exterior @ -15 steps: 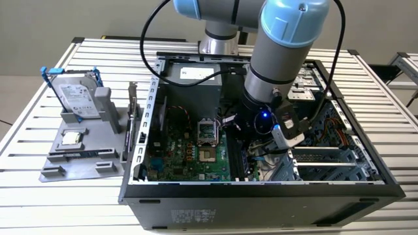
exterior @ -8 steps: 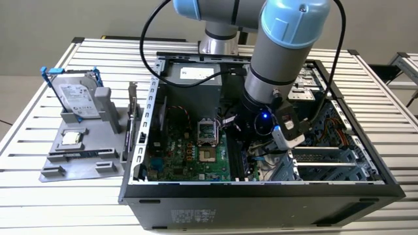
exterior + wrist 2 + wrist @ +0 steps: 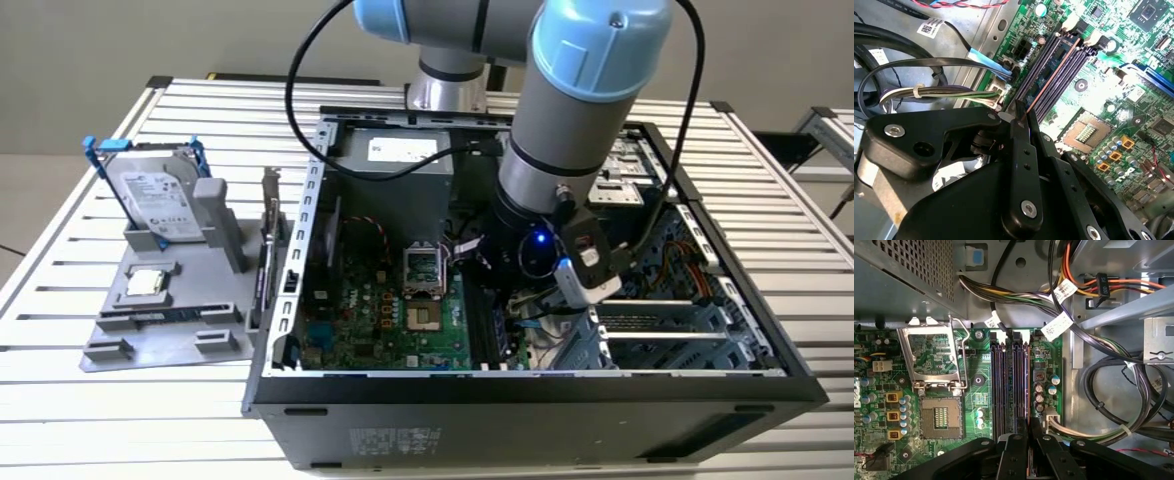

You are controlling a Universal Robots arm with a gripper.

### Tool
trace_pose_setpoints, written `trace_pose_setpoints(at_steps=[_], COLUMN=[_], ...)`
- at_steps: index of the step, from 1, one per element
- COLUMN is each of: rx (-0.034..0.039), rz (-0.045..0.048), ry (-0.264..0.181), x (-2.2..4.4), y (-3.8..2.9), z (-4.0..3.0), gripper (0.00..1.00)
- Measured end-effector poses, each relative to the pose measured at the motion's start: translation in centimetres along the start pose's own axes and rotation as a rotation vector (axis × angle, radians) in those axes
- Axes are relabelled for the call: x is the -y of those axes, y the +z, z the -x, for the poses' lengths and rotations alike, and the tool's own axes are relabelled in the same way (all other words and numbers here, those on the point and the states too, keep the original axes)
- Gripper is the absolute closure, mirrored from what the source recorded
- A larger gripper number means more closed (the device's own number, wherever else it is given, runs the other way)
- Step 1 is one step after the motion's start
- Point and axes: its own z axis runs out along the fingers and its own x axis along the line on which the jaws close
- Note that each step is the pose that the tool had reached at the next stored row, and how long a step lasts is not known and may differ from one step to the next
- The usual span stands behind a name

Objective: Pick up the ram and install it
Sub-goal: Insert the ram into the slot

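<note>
Black two-finger gripper sits low inside open black tower case, over green motherboard.

Fingers closed narrow on thin flat dark-green RAM stick, seen edge-on in second wrist view, copper-coloured edge showing.

Stick lies along long black memory slots, lined up with one; you cannot tell if seated.

Handling, judged: light, stiff, brittle board. Grip flat faces at mid-length, as now. Keep it upright; a tilted push risks bent contacts.

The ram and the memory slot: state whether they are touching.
Touching. In the second wrist view the ram, held edge-on by the gripper, lies down in the memory slot along its length, with no gap between them.
</note>
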Motion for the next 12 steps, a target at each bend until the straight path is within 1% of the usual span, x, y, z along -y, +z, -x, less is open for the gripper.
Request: trace_pose_setpoints(at_steps=[12], rx=[0.0000], rz=[0.0001], ry=[0.000], x=[-0.10], y=[0.06], z=[-0.01], gripper=[1.00])
